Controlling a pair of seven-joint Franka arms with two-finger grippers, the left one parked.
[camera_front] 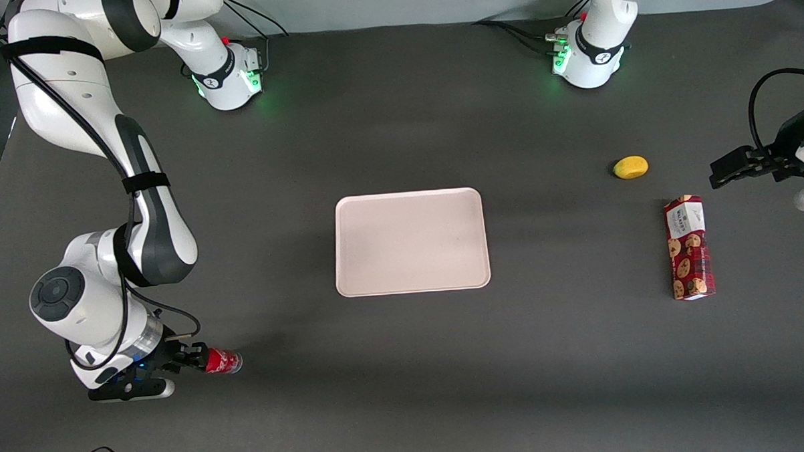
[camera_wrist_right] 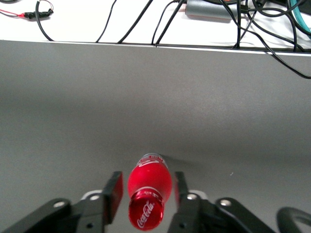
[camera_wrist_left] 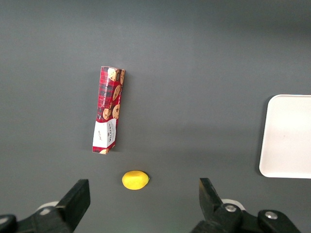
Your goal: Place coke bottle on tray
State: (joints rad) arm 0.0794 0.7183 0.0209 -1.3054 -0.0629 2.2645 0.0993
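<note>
The coke bottle (camera_front: 223,361) is small and red, and stands upright on the dark table near the front edge, toward the working arm's end. In the right wrist view the coke bottle (camera_wrist_right: 149,183) points its red cap at the camera. My gripper (camera_front: 194,358) is well above the table with its fingers on either side of the bottle's neck. The gripper (camera_wrist_right: 147,180) is open, with a small gap between each pad and the bottle. The pale pinkish-white tray (camera_front: 412,242) lies flat mid-table with nothing on it, well away from the bottle; its edge also shows in the left wrist view as the tray (camera_wrist_left: 289,136).
A red cookie box (camera_front: 689,247) and a yellow lemon-like fruit (camera_front: 631,167) lie toward the parked arm's end. The table's front edge (camera_wrist_right: 155,46) with cables past it is close to the bottle.
</note>
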